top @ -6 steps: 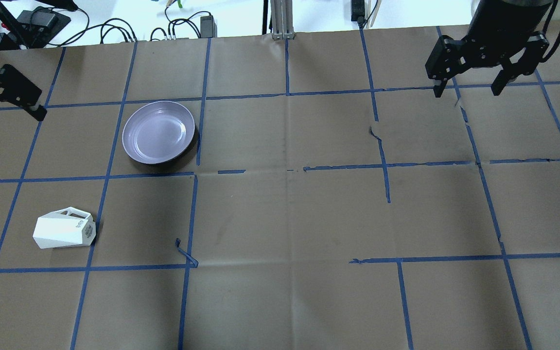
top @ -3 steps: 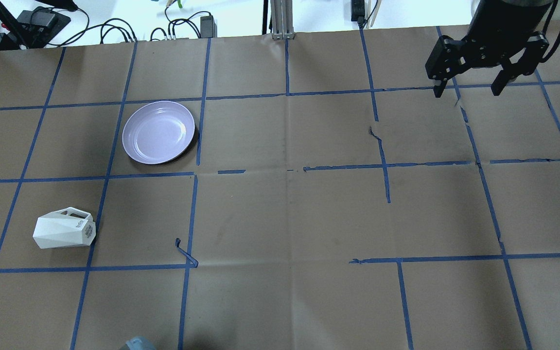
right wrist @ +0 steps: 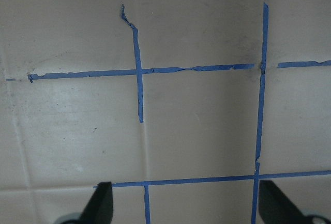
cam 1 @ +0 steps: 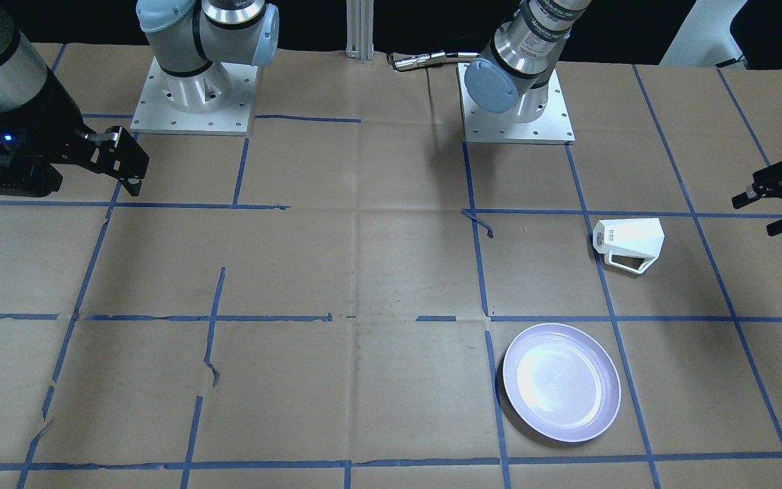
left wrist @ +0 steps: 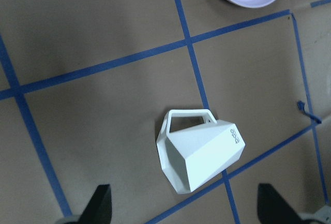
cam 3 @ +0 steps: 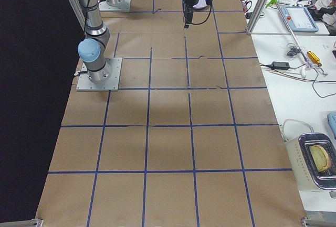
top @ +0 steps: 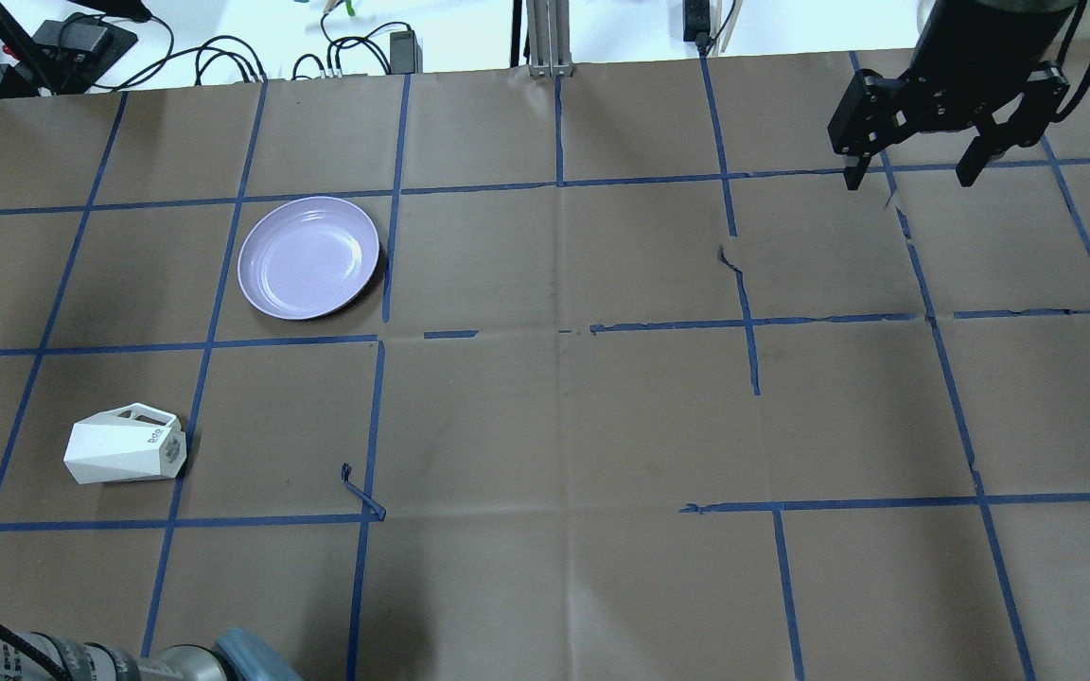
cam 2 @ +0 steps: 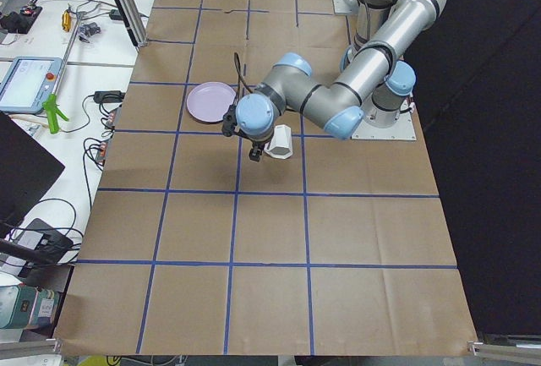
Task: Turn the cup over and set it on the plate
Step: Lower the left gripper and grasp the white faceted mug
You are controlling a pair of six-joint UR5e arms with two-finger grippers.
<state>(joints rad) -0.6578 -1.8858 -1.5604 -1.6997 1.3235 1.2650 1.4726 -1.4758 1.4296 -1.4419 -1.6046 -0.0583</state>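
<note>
- The cup (top: pixel 125 456) is lying on its side on the table (top: pixel 545 426), with its handle facing away from the robot and its printed end toward the table's middle.
- The plate (top: pixel 308 257) is sitting flat, well apart from the cup and farther from the robot.
- The left gripper (cam 1: pixel 754 216) is hovering near the cup with its fingers spread apart, gripping nothing.
- The right gripper (top: pixel 906 180) is hanging over the far right of the table with its fingers spread, holding nothing.

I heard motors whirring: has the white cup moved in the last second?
No. The cup lies on its side with its base end at the same blue tape line as before.
</note>
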